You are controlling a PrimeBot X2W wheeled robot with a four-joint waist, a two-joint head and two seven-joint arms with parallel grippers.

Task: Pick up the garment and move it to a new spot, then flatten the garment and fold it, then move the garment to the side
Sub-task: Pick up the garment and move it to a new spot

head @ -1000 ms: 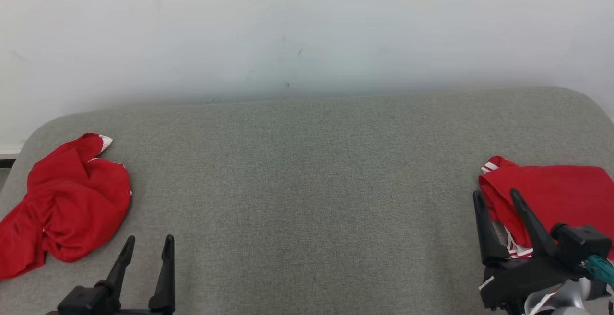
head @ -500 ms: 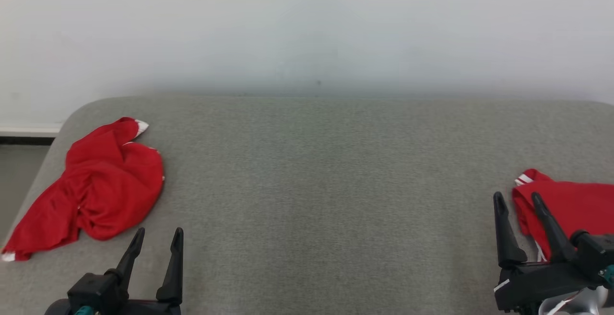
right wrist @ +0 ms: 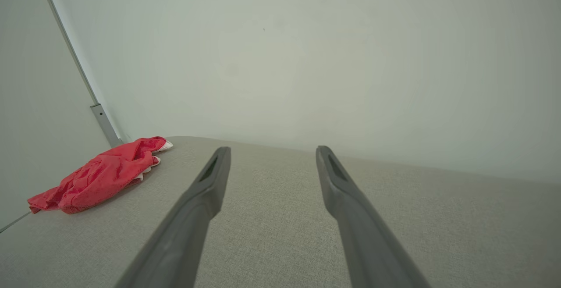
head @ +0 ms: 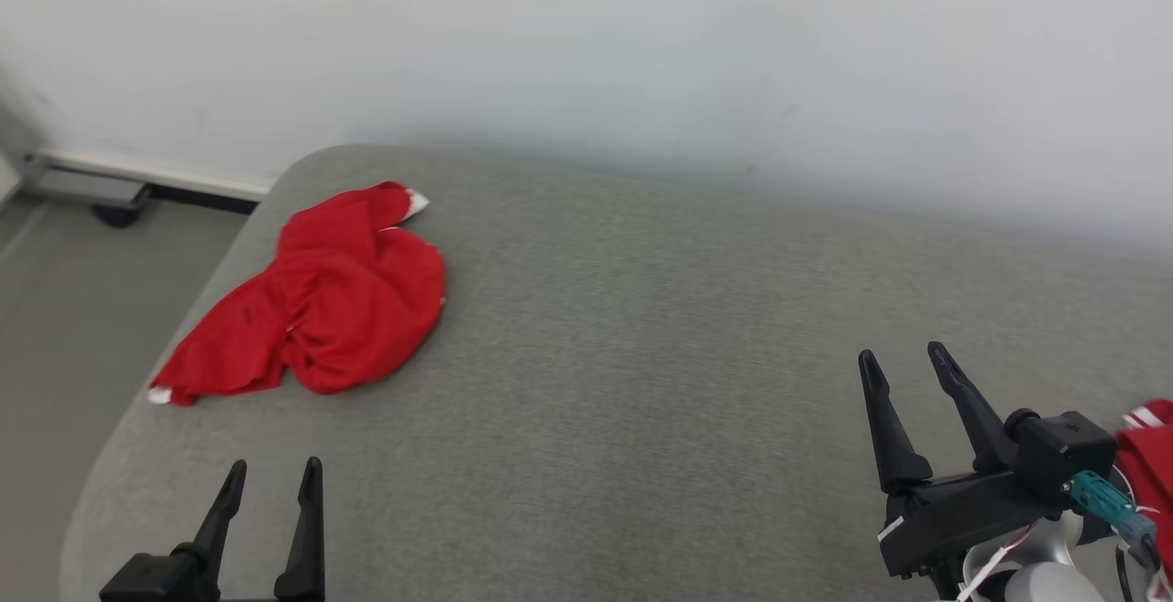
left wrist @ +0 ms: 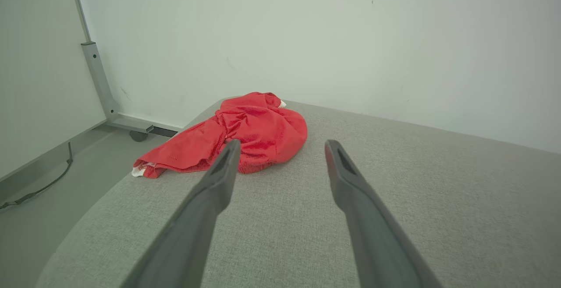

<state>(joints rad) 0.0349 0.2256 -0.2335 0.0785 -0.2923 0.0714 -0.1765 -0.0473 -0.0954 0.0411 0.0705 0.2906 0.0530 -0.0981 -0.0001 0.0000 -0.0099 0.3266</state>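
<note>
Garment, red with a white-trimmed tip, lies crumpled in the upper left of the head view. It sits on the grey fabric tabletop near the rounded far-left corner, with one flap trailing toward the left edge. The tabletop spans most of that frame, below a pale wall and beside grey floor at the left. The right end effector rises from the lower right on a black wrist body, its two dark fingers leaning up and left, spread wide with nothing between them. The garment is far across the frame from it. In the right wrist view the garment lies at the far left, well apart from the fingers, which point toward the wall. The left end effector stands at the bottom left, fingers almost upright, also spread and empty, with the garment above it and clear of the fingertips. In the left wrist view the garment lies ahead, and its near edge meets the left finger's tip in the picture. A second red cloth with white stripes shows at the right edge, partly behind the right wrist.
</note>
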